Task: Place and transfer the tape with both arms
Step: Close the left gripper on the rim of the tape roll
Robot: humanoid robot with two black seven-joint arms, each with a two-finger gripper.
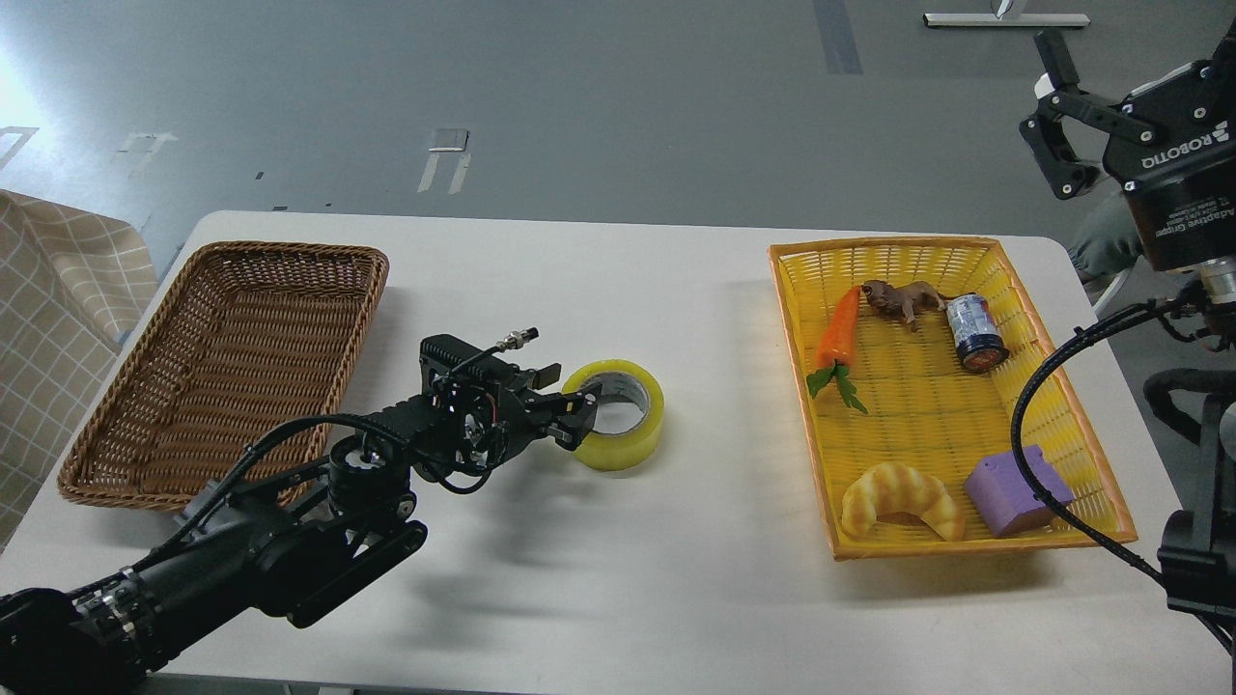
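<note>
The tape point(623, 417), a yellow translucent roll with a grey-white core, lies flat on the white table point(618, 280) near its middle. My left gripper point(570, 401) reaches it from the left. Its fingers stand apart, and the near finger point(579, 423) lies over the roll's left rim. The roll rests on the table. My right gripper point(1048, 111) hangs high at the far right, above and behind the yellow basket, open and empty.
A brown wicker basket point(145, 425) stands at the left. A yellow basket point(1053, 367) at the right holds a carrot point(838, 333), a toy animal point(900, 300), a small can point(975, 333), a croissant point(901, 497) and a purple block point(1019, 490). A black cable point(1043, 376) crosses its right side.
</note>
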